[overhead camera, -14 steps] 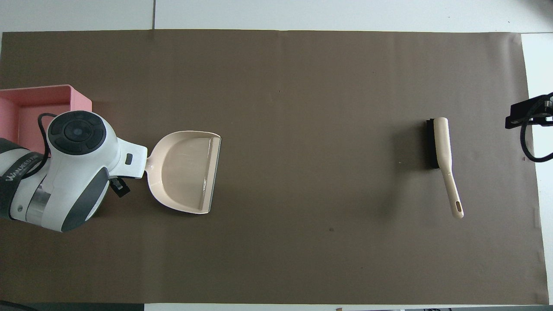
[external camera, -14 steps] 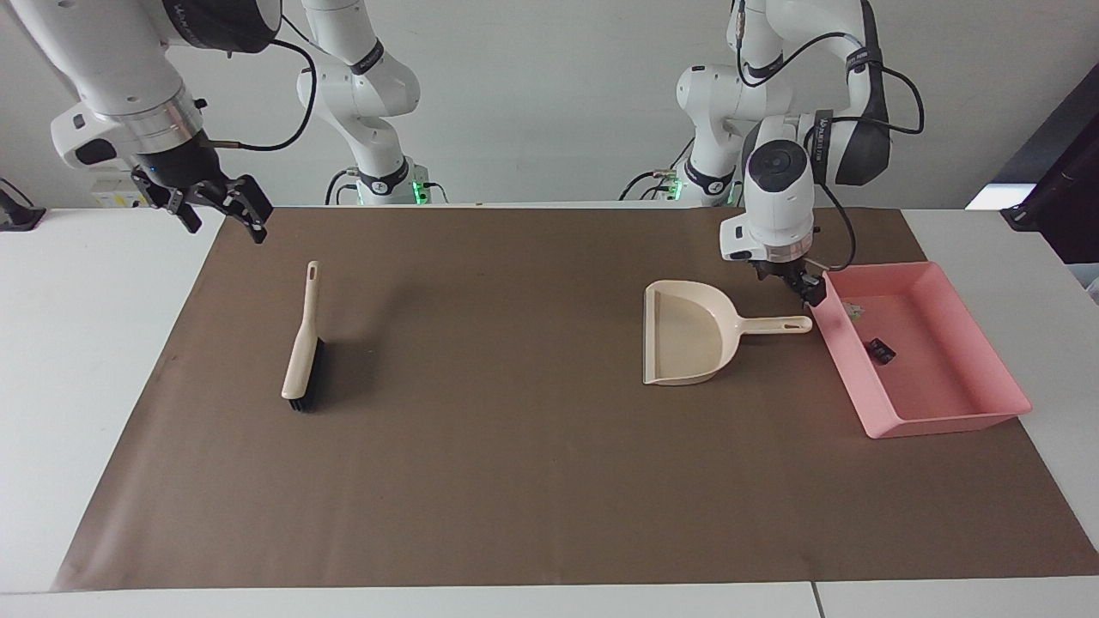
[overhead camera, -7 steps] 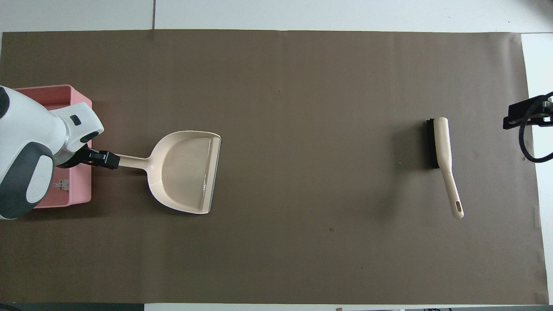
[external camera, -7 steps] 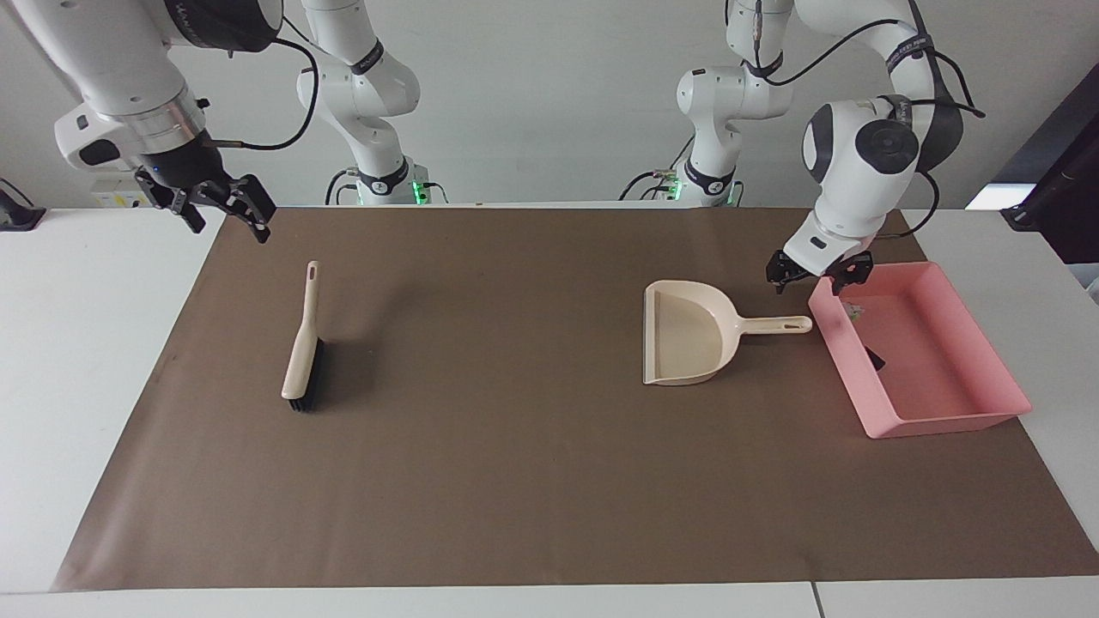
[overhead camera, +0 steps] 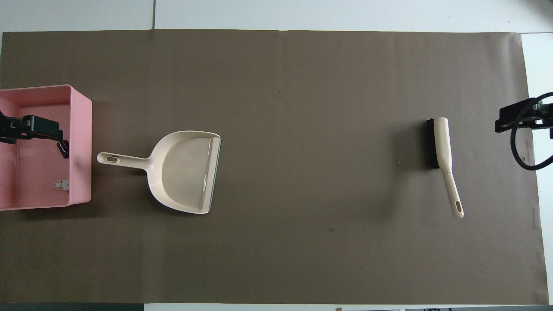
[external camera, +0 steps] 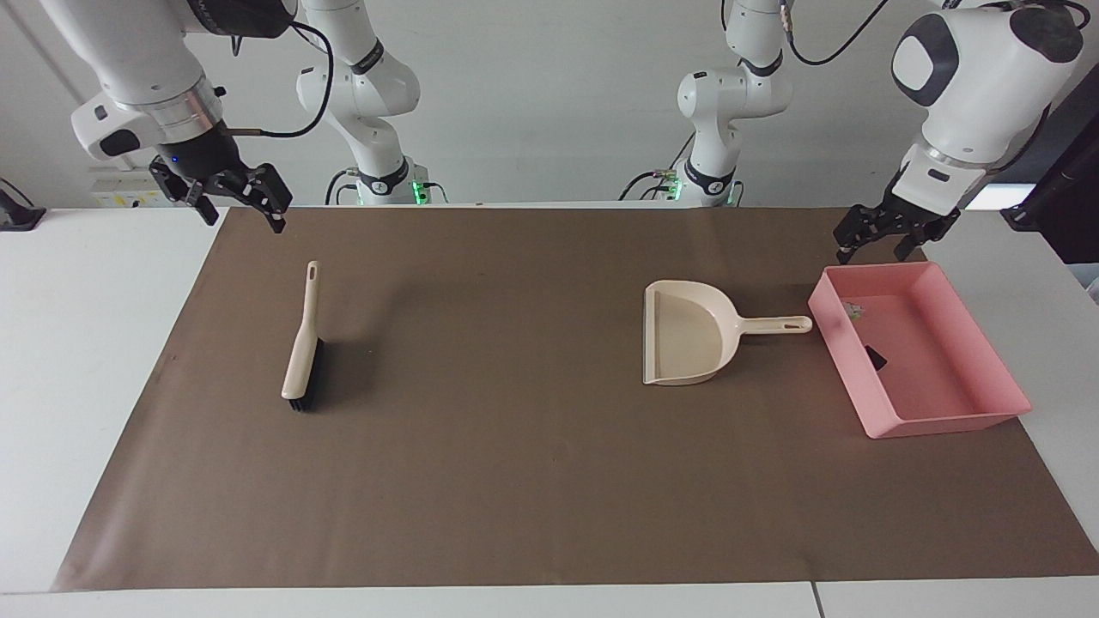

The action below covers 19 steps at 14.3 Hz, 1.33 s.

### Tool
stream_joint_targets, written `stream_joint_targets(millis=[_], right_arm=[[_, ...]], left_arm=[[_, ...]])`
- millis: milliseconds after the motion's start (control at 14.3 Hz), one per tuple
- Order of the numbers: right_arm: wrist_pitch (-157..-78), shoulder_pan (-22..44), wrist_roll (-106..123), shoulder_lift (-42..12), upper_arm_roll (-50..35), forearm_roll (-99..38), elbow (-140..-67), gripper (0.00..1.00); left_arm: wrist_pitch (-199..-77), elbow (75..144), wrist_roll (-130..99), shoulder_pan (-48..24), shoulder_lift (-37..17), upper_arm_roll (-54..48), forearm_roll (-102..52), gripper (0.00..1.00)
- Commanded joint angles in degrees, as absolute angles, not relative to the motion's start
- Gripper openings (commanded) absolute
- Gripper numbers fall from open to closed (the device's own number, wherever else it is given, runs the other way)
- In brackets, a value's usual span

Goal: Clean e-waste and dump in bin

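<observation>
Over the robot-side edge of the pink bin hangs the left pincer, up in the air w/ its fingers spread apart and nothing between them. In the overhead view the same pincer shows over the bin's inside, but the facing view puts it well clear above the rim, touching nothing.

Inside the bin lies the e-waste: a white-grey scrap w/ a bit of green by the wall nearest the robots, and a small black block farther from the robots, near the wall on the dustpan side. In the overhead view the block shows just beside the pincer's tip.

Just beside the bin, toward the right arm's end of the counter, sits the beige dustpan, flat on the brown mat. Its handle tip points at the bin and stops just short of the wall; its mouth opens toward the right arm's end. Pan looks empty.

At the right arm's end, the right pincer hangs high over the mat's corner nearest the robots, fingers apart, empty, waiting. The brush lies on the mat, handle toward the robots, black bristles at the end away from them, well apart from the dustpan.
</observation>
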<state>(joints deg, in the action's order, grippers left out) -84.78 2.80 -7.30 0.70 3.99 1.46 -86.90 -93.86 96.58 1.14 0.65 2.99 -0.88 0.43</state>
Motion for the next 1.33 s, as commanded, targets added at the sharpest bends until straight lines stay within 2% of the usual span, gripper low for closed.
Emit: stream_joint_targets(millis=[0,280,421,1262], right_arm=[[-83.7,3.0,-7.2,-1.1,3.8,1.5,-84.5,0.99],[-84.9,2.6,-5.4,-1.0,3.9,1.1,-84.9,0.99],[-84.8,2.6,-5.3,-0.8,3.9,1.0,-85.3,0.99],[-85.1,2.8,-4.7,-0.4,3.9,0.9,-86.0,0.99]], left_arm=[[-85.0,87.7,0.4,0.9,1.0,-1.1,-0.4,0.98],[-78.2,82.1,0.4,0.6,0.3,-1.2,-0.4,0.98],[-78.6,84.4,0.5,0.6,1.3,-1.2,-0.1,0.98],[-81.7,86.0,1.3,0.7,1.6,-1.1,-0.4,0.98]])
